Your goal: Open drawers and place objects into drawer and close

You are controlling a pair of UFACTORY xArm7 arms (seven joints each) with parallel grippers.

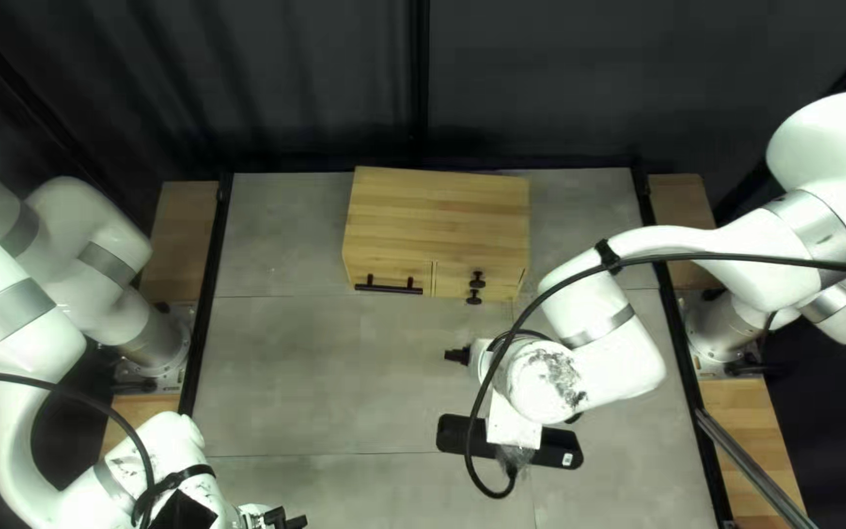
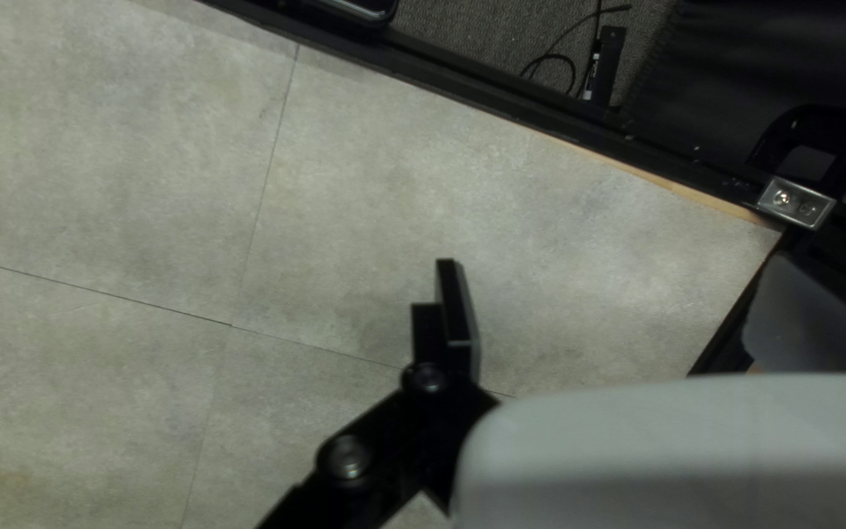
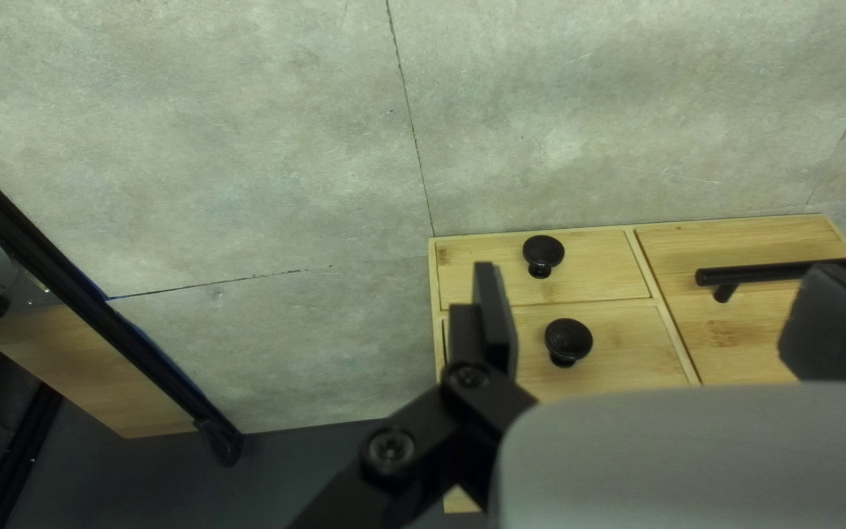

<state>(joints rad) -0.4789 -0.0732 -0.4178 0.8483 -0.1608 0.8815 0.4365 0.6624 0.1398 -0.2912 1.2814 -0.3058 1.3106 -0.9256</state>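
Note:
A wooden cabinet (image 1: 438, 211) stands at the table's back with its drawers closed. In the right wrist view, the cabinet (image 3: 736, 245) shows two small drawers with round knobs, an outer knob (image 3: 543, 252) and another knob (image 3: 568, 340), beside a wider drawer with a black bar handle (image 3: 785, 270). My right gripper (image 1: 456, 356) hangs in front of the cabinet; in its wrist view the gripper (image 3: 660, 299) is open, touching no handle. Low at the left of the top left view is my left gripper (image 1: 288, 520). Its own view shows the gripper (image 2: 634, 299) open above bare tabletop.
A long black bar (image 1: 558, 451) lies against my right arm's wrist, a cable looping over it. Black rails (image 1: 210, 294) edge the table. Past the edge, the left wrist view shows a thin cable (image 2: 572, 71) on carpet.

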